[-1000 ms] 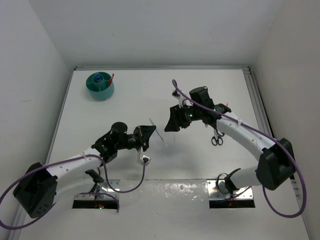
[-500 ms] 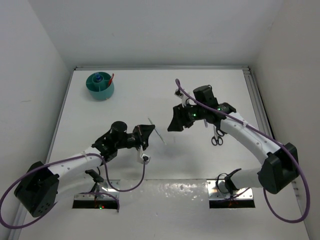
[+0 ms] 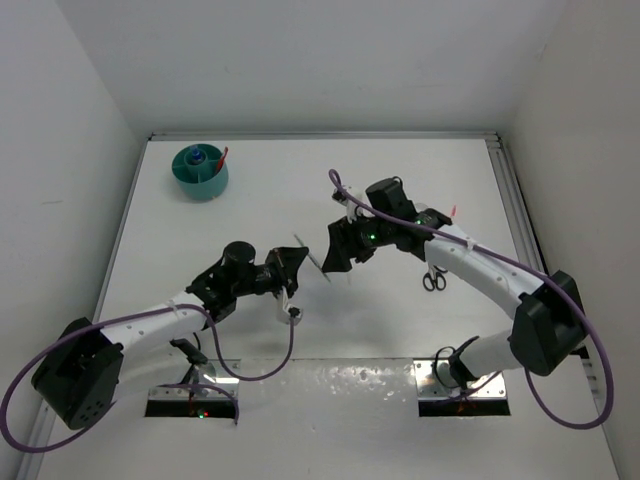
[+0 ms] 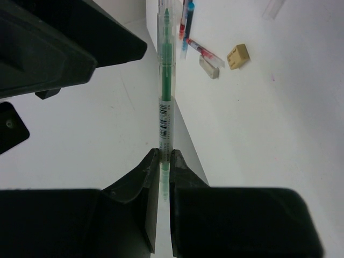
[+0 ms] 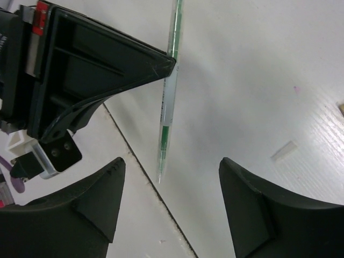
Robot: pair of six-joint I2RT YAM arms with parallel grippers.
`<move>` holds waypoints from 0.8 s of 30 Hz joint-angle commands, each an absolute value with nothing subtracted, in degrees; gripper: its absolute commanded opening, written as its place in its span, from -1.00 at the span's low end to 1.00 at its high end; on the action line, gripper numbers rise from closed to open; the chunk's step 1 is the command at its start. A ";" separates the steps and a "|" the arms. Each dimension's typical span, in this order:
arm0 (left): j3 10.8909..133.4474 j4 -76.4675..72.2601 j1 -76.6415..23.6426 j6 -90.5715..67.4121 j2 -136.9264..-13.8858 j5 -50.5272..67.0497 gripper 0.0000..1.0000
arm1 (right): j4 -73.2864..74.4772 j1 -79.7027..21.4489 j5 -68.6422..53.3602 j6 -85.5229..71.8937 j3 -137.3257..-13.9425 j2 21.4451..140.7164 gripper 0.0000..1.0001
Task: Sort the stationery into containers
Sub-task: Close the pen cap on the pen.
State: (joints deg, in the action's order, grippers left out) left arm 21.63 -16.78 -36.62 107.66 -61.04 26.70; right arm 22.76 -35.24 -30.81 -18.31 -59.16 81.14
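From above, the pen [image 3: 313, 259] is only a thin pale sliver at the centre of the frame, too small to show its colour. The left gripper [image 3: 298, 264] has its near end. The right gripper [image 3: 335, 255] stands just to the right of it, and its jaws are hard to make out here. The teal tub [image 3: 200, 172] sits at the upper left, well apart, its contents too small to name. The scissors [image 3: 434, 277] lie right of centre, just beside the right arm.

In the left wrist view, the pen [image 4: 165, 97] is clear with a green core and is cut off by the top edge. The left fingers [image 4: 144, 185] are pressed together, pinching its lower end. Loose pens [image 4: 200, 47] and an eraser [image 4: 238, 56] lie at the upper right.

In the right wrist view, the right fingers [image 5: 91, 201] are spread wide and touch nothing. The pen's tip [image 5: 160, 177] hangs in the gap between them.
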 commanded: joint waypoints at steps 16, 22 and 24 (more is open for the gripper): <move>23.91 -20.83 -35.68 103.80 -61.70 26.46 -1.00 | 20.65 -39.81 -24.97 -17.14 -59.41 85.78 0.07; 24.61 -21.09 -35.77 103.97 -62.40 25.93 -1.00 | 19.95 -40.25 -22.42 -17.14 -58.36 85.25 0.06; 25.31 -21.09 -35.77 103.89 -63.02 25.75 -1.00 | 19.95 -40.34 -22.06 -16.96 -58.19 85.08 0.06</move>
State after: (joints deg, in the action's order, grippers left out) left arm 22.41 -18.94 -36.51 104.66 -62.33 25.34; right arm 22.09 -39.77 -23.79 -17.69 -58.52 85.54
